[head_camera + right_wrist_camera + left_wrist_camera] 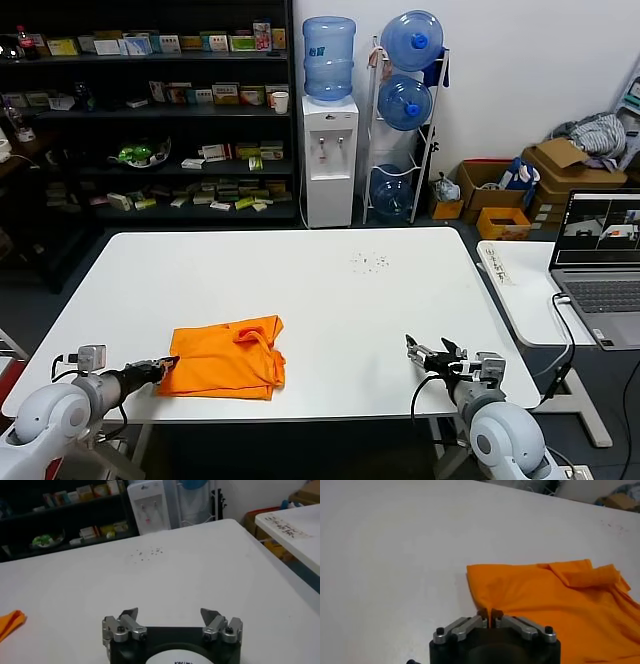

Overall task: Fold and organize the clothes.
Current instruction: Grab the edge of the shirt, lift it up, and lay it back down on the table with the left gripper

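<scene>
T-shirt (225, 358) folded, long axis crosswise; left gripper (490, 614) pinching edge (right gripper (170, 614) spread).

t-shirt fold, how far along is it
Partly done: the T-shirt lies folded over into a compact shape on the table. In hand: the left gripper is pinched on its near-left edge. Left: any final fold and tidying. The right gripper waits open, apart.

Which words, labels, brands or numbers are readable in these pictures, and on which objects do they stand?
No text can be read for certain.
T-shirt: no lettering shows.
Right gripper: print on its white body, cut off at the picture's edge, unreadable.
Side table: a strip with dark marks, too small.
Shelf boxes: labels too small.
Water bottle: label blurred.
Laptop: screen shows pictures only.
</scene>
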You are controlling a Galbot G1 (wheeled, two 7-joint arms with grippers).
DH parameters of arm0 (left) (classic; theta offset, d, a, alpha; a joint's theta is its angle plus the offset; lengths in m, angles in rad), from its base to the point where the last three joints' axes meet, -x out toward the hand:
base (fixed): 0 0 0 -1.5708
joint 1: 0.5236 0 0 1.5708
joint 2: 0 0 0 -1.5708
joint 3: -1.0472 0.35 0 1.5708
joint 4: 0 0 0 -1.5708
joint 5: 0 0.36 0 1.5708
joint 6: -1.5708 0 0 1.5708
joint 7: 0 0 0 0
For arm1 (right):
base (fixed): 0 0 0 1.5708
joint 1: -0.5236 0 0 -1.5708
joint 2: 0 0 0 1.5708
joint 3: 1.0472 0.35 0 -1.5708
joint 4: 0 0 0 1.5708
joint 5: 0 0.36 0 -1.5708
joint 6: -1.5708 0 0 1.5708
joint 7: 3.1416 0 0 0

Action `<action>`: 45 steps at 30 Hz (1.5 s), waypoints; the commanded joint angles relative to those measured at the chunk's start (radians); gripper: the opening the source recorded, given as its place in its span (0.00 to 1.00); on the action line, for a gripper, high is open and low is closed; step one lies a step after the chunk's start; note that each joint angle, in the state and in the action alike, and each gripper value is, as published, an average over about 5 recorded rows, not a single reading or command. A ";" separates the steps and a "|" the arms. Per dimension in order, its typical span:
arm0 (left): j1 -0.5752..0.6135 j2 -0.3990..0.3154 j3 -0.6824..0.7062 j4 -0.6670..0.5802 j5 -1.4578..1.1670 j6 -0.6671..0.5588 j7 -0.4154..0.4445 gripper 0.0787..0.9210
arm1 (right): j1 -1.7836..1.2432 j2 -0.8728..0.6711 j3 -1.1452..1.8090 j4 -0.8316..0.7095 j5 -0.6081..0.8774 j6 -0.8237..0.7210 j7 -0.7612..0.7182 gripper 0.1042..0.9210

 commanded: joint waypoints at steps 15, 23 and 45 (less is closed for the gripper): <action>0.075 0.080 -0.221 -0.322 0.235 0.001 -0.120 0.03 | 0.024 0.017 -0.025 -0.037 -0.010 0.026 -0.027 0.88; 0.209 0.130 -0.392 -0.353 0.286 0.043 -0.130 0.03 | 0.024 0.002 -0.019 -0.038 -0.011 0.038 -0.037 0.88; 0.230 0.280 -0.498 -0.048 0.264 0.039 -0.053 0.03 | 0.018 0.009 -0.022 -0.031 -0.031 0.039 -0.038 0.88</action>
